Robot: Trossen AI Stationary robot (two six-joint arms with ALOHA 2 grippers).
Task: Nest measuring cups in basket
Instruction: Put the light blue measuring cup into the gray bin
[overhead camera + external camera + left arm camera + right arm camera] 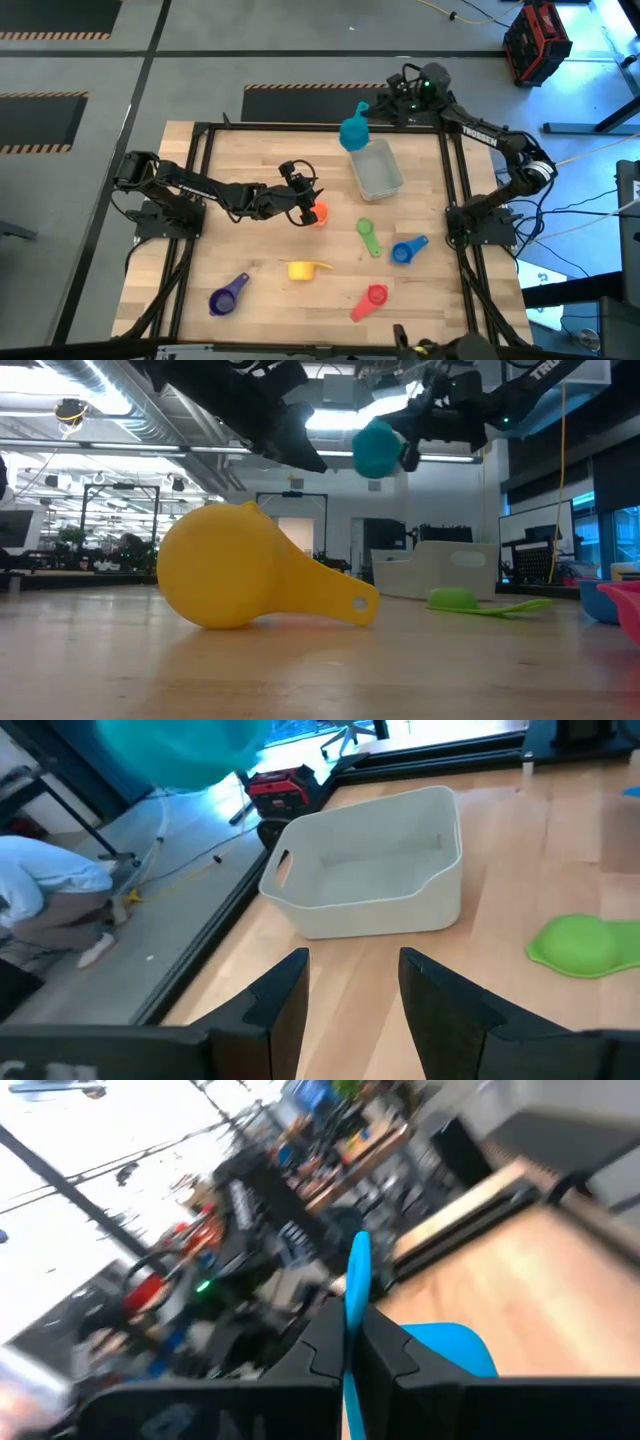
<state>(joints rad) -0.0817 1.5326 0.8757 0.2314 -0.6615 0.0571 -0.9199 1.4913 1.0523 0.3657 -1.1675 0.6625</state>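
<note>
Seven small plastic scoop cups showed on or above the wooden tabletop (pixel 250 170). From the left: the purple cup (pixel 227 296) and yellow cup (pixel 305 269) lay near the front edge; the left pincer (pixel 304 203) stood released, hovering at the orange cup (pixel 319 214); the right pincer (pixel 368 112), clenched on the light blue cup (pixel 355 130) by its handle, held it over the light grey rectangular plastic basket (pixel 377 169); green cup (pixel 368 237), red cup (pixel 371 299) and dark blue cup (pixel 407 249) lay farther right

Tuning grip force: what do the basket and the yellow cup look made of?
Basket: seems thin plastic, light grey and opaque with a soft matte finish, with moulded rounded corners and a handle slot. Yellow cup: seems opaque plastic, smooth semi-matte, moulded in one piece with its handle.
</note>
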